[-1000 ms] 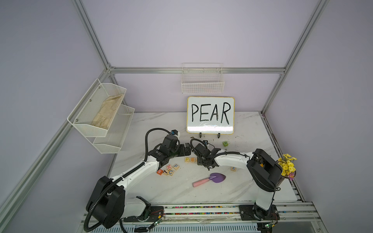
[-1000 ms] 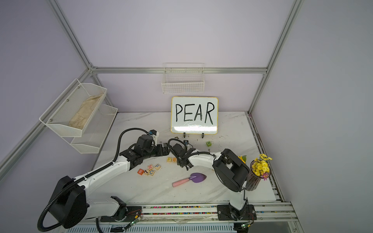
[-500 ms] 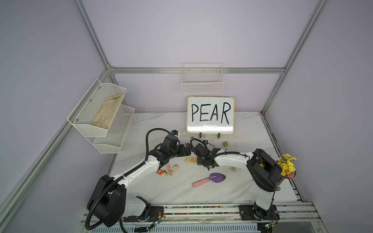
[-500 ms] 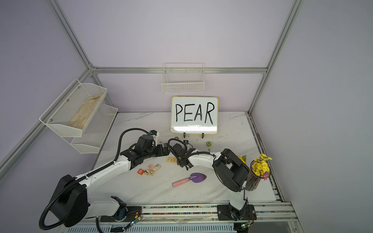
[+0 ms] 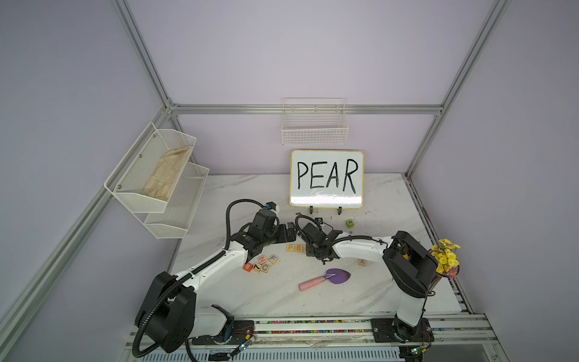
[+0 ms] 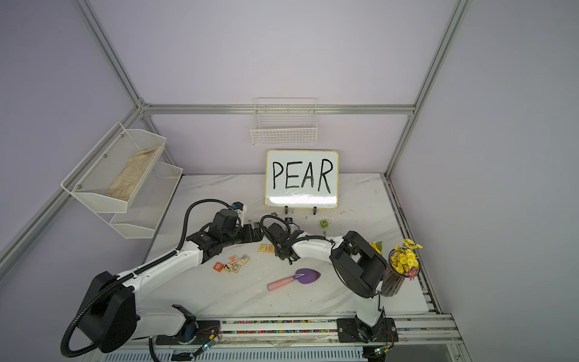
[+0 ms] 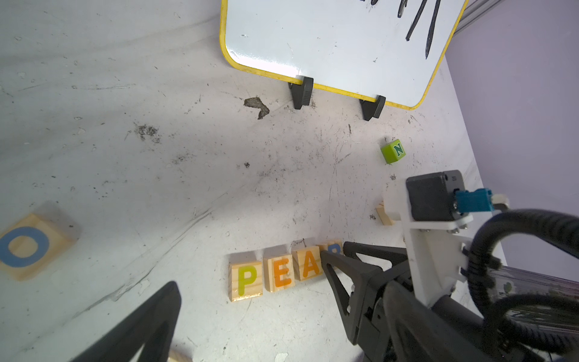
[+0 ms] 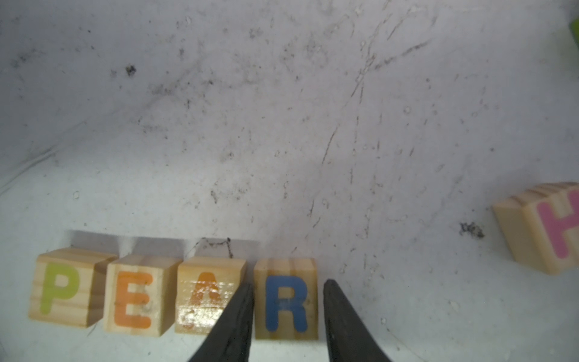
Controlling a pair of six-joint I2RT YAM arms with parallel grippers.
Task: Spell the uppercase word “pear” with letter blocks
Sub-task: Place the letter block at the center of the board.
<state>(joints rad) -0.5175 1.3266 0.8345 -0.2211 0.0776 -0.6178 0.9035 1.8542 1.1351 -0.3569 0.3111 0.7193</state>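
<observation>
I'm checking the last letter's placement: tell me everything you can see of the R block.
The R block is a small pale-wood cube with grain lines and a blue capital R, upright to the right wrist camera. It sits flat on the scuffed white table, last in the row P, E, A, R, a thin gap from the A block. The right end effector straddles it, jaws on either side; a sliver of table shows beside one jaw, so it looks ungripped.

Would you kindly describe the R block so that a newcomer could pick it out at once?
Find the whiteboard reading PEAR at the back of the table. Just in front of it, four pale-wood letter blocks lie in a row. The R block is the end one, straddled by the right tool, and the only one of the four with a blue letter.
</observation>
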